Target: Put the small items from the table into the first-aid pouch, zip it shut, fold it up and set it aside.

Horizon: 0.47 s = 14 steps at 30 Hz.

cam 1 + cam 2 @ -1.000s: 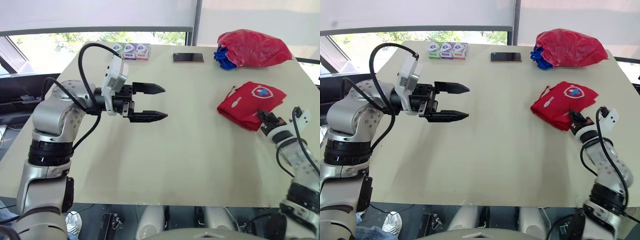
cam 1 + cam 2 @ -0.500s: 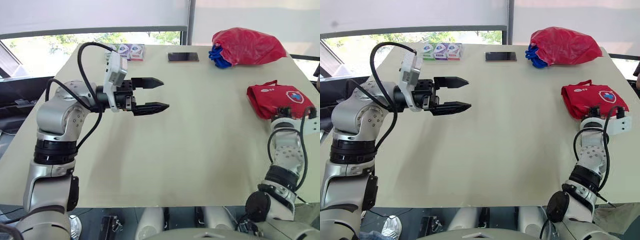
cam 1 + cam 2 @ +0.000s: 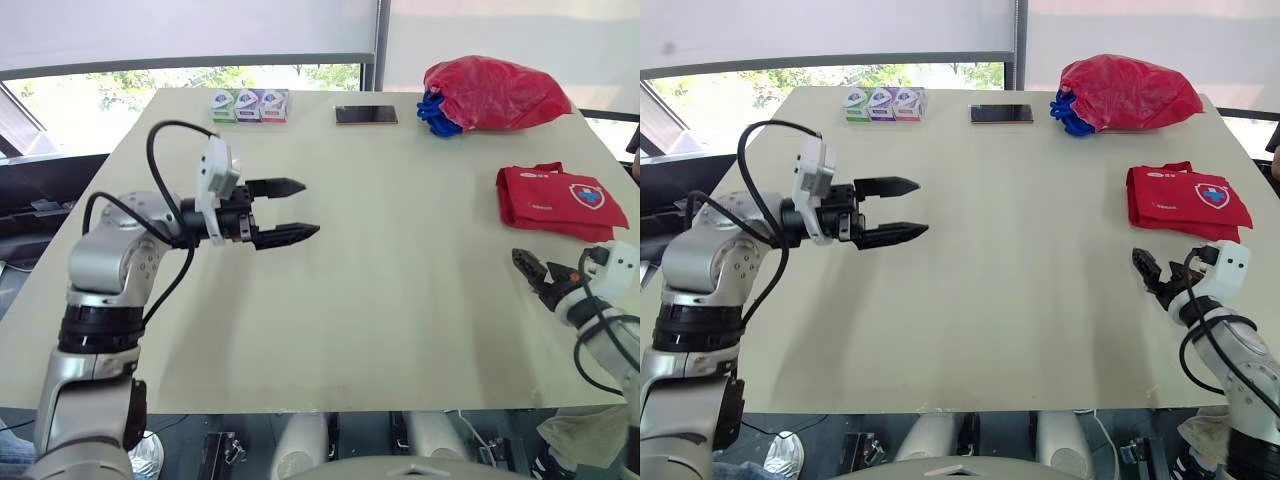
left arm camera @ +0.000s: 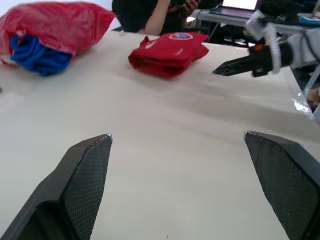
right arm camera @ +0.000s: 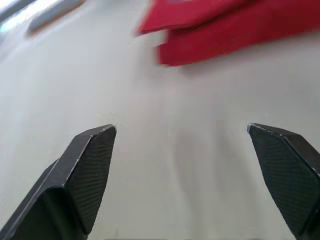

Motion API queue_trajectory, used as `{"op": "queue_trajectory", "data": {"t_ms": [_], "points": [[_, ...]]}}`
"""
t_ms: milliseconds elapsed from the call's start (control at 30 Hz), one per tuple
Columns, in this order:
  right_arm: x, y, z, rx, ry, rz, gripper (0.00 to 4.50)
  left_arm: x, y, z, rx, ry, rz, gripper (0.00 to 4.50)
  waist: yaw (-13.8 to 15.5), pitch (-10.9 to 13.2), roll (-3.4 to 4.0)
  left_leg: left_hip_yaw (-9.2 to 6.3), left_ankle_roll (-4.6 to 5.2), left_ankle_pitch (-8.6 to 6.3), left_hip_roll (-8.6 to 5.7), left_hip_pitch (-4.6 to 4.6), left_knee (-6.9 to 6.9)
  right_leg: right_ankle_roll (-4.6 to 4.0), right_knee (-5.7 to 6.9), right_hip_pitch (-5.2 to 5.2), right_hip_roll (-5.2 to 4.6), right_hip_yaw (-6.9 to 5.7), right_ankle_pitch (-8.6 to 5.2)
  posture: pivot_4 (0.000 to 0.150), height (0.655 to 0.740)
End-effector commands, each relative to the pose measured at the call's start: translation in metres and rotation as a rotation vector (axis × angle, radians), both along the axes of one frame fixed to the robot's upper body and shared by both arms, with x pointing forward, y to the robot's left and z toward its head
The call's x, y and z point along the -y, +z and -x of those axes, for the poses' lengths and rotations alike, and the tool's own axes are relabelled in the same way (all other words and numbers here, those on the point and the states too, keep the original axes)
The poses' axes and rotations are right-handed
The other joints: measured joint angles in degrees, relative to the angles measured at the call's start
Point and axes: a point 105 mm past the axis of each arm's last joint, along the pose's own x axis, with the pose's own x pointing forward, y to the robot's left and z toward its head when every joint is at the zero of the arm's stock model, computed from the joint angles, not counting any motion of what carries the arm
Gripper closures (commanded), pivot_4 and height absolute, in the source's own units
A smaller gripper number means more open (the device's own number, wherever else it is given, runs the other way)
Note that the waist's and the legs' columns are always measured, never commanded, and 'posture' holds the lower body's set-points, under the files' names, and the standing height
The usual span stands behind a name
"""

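A pale beige rectangular table (image 3: 400, 300) is seen from above, with a robot arm reaching over it from each side.

The folded red fabric first-aid pouch (image 3: 555, 198), which has a white badge with a cross on its top face, lies flat on the right side of the table, close to the right edge. Nothing touches it.

The left gripper (image 3: 311, 207), two black fingers on a grey arm with looping black cables, hovers over the left-centre of the table and points across it toward the right. Its fingers are spread well apart and have hold of nothing. In the left wrist view, bare tabletop lies between them.

The right gripper (image 3: 524, 266) is near the front right corner of the table, nearer to the robot than the pouch and apart from it. Its fingers also stand wide apart with nothing between them. In the right wrist view, the red pouch lies beyond them.

At the far right corner sits a crumpled red plastic bag (image 3: 495, 92) with a blue bundle (image 3: 440, 112) poking out at its left side. A dark flat rectangular phone (image 3: 366, 115) lies by the middle of the far edge. Three small boxes (image 3: 249, 104) stand in a row at the far left.

In the left wrist view, a person (image 4: 150, 15) in dark clothing is behind the table.
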Motion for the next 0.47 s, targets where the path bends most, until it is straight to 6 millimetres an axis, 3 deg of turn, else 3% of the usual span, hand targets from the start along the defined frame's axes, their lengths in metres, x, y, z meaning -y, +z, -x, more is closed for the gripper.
{"op": "queue_trajectory", "data": {"t_ms": [33,100,200,467], "points": [[-0.028,0.026,0.022,0.164,0.308,0.154,0.05,-0.017,-0.004,0.007,0.015,0.091,-0.003,0.00,0.10,-0.02,-0.08,0.03,0.00,0.00,0.05,0.04,0.00,0.06,0.01,0.01,0.02,0.00,-0.03,0.150,0.7400],[-0.033,0.022,0.039,0.158,0.464,0.223,0.05,-0.023,-0.022,0.017,0.004,0.118,-0.027,0.00,0.26,-0.02,-0.10,0.02,0.00,0.00,0.10,0.03,0.01,0.09,0.00,0.01,0.04,-0.03,-0.05,0.150,0.7400],[-0.021,0.018,0.051,0.159,0.549,0.275,0.05,-0.036,-0.050,0.034,-0.038,0.206,-0.083,0.00,0.36,-0.02,-0.35,0.07,0.00,-0.01,0.10,0.04,0.00,0.06,-0.02,0.02,-0.28,0.01,-0.05,0.150,0.7400],[0.006,0.008,0.060,0.144,0.590,0.298,0.05,-0.043,-0.079,0.056,-0.048,0.273,-0.119,0.00,1.92,0.07,-0.47,0.08,-0.04,-0.02,0.11,0.09,0.11,-0.01,-0.02,0.00,-1.05,-0.57,-0.01,0.150,0.7400]]}}
